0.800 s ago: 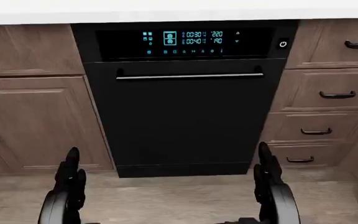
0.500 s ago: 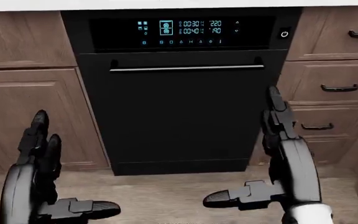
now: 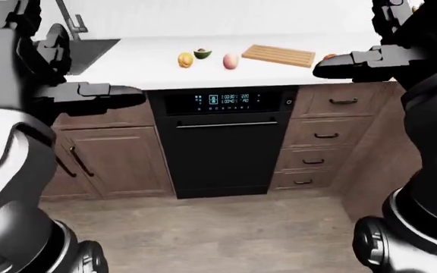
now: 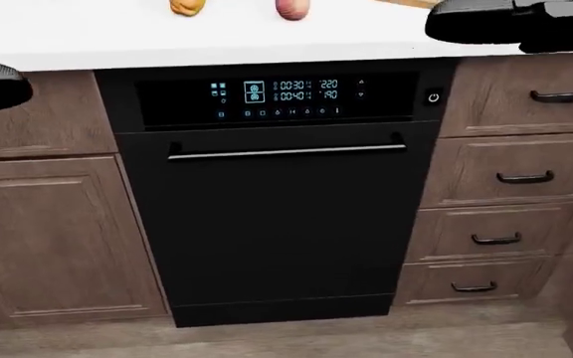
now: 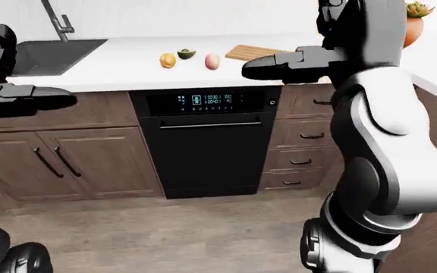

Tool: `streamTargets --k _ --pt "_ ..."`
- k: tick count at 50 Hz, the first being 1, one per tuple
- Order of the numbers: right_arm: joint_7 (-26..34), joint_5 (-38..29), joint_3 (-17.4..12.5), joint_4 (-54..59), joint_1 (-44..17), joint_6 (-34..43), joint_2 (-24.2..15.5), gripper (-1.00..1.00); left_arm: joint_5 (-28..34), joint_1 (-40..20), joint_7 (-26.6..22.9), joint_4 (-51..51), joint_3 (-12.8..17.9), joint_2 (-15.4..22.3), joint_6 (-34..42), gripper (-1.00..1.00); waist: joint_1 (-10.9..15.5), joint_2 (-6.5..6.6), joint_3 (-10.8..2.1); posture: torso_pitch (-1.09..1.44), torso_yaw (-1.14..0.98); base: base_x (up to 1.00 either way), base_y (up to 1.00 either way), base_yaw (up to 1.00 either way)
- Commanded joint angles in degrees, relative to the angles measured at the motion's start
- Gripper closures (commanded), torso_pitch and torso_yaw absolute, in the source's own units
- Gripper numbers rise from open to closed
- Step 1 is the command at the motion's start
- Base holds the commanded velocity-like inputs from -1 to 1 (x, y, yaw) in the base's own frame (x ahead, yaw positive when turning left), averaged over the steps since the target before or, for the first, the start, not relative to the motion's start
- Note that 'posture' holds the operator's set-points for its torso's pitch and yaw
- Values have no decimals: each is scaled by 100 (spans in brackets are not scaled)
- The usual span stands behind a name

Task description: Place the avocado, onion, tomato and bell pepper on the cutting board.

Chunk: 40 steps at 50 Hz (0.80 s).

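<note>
Cutting board [image 3: 278, 55] bare, avocado [image 3: 201, 53] beside onion [image 3: 231, 61]

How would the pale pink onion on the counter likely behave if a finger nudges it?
The onion looks round and smooth, so it would probably roll on the flat white counter. It sits free, beside the cutting board, so nothing would stop it. It is likely firm, not fragile.

Eye views stand wider — all three share the oven [image 4: 287, 194].
</note>
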Motion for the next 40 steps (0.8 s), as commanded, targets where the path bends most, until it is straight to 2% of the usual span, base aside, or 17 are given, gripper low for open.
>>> streamTargets --k 1,4,8,11,12,13,14,16,20,24,26,27,28,29,31,37,40 --pt "-192 271 -20 62 -253 60 -161 -100 -291 -172 66 -42 146 206 161 -100 60 -92 -74 0 0 45 0 0" --pt "-384 586 -94 -43 -319 258 -327 -100 -542 -138 199 -140 230 331 282 -100 48 -33 -126 0 0 45 0 0" --pt "-547 932 -212 -161 -283 437 -572 -100 -830 -1 325 -300 416 487 428 -100 -7 178 -55 0 0 46 0 0" --pt "-665 1086 -143 -92 -431 442 -705 -100 -1016 -115 478 -240 428 638 412 -100 -96 573 -154 0 0 45 0 0" --pt "-688 1129 -145 -63 -472 433 -739 -100 -1055 -123 499 -260 414 759 442 -100 -114 772 -344 0 0 48 0 0" --pt "-714 1174 -156 -74 -462 431 -761 -100 -1114 -148 537 -259 448 792 455 -100 -47 574 -92 0 0 48 0 0" --pt "-753 1232 -188 -104 -422 438 -758 -100 -1202 -189 583 -270 499 814 499 -100 -83 651 -25 0 0 50 0 0" --pt "-806 1277 -159 -84 -382 369 -785 -100 -1275 -168 694 -222 476 848 401 -100 -9 562 -96 0 0 52 0 0" --pt "-918 1407 -176 -27 -426 333 -836 -100 -1317 -45 771 -158 343 929 209 -100 68 384 -39 0 0 64 0 0" --pt "-1035 1527 -212 94 -483 251 -921 -100 -1406 -124 878 -117 297 998 218 -100 189 150 -131 0 0 66 0 0" --pt "-1096 1355 44 350 -496 -66 -815 -100 -1440 -186 887 -65 273 1065 215 -100 209 -91 -190 0 0 70 -2 0" --pt "-1100 1288 117 415 -495 -159 -765 -100 -1473 -174 908 -100 299 1062 223 -100 167 -318 -273 0 0 69 -2 0" --pt "-1070 1216 175 438 -475 -226 -742 -100 -1514 -142 911 -141 339 1078 233 -100 135 -76 -74 0 0 70 -4 0" --pt "-1046 1177 183 444 -465 -243 -718 -100 -1532 -122 923 -145 354 1100 222 -100 181 -181 8 0 0 69 -6 0" --pt "-959 1047 205 518 -429 -341 -701 -100 -1609 -104 921 -140 468 1220 239 -100 60 -140 -116 0 0 70 -9 0" --pt "-859 1063 63 522 -631 -171 -792 -100 -1816 -78 1094 -141 496 1306 187 -100 -109 156 -116 0 0 70 -16 0" --pt "-852 1105 37 615 -724 -184 -860 -100 -1897 -296 1125 89 396 1484 151 -100 -106 558 -263 0 0 70 -17 0"
